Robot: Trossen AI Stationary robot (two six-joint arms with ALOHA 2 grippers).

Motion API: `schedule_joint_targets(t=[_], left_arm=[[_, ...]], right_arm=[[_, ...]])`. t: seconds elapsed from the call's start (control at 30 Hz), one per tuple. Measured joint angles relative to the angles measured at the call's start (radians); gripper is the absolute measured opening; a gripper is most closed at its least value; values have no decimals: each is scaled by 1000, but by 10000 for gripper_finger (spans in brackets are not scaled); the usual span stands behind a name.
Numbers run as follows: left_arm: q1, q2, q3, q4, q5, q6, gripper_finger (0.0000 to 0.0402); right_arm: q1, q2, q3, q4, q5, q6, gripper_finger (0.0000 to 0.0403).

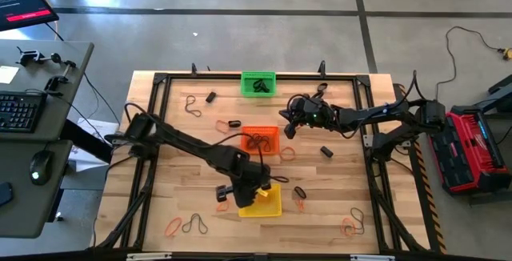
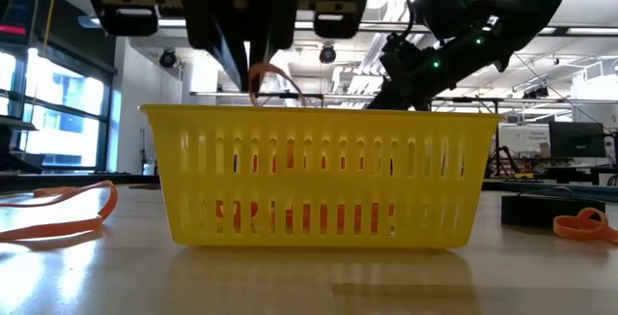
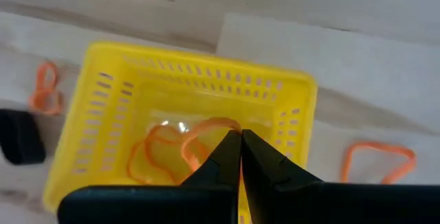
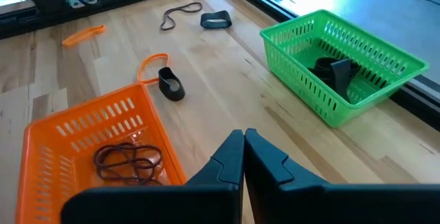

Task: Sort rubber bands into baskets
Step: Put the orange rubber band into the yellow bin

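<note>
A: Sorting looks partway done: the left gripper (image 3: 240, 141), pinched shut on a thin orange band (image 2: 266, 78), hangs over the yellow basket (image 1: 268, 205), lower centre.

B: The right gripper (image 4: 244, 141) waits shut and empty; loose bands (image 1: 184, 226) remain, lower left.

A: We note three mesh baskets: the yellow basket (image 3: 103, 114), the orange basket (image 4: 82, 131) and the green basket (image 4: 323, 59).

B: We add that thin orange bands (image 3: 165, 152) lie in the yellow one, dark brown loops (image 4: 127, 163) in the orange one, and thick black bands (image 4: 333, 69) in the green one.

A: We see pale wood planks on the table (image 4: 227, 73), framed in black.
</note>
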Motion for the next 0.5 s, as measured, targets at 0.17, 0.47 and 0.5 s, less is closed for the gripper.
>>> schedule_joint_targets(t=[0.17, 0.47, 0.5], left_arm=[[5, 44, 0, 19, 12, 10, 0], [43, 79, -1, 54, 83, 9, 0], [45, 79, -1, 56, 83, 9, 0]], right_arm=[[0, 0, 0, -5, 0, 1, 0], [0, 0, 0, -11, -1, 0, 0], [0, 0, 0, -11, -1, -1, 0]])
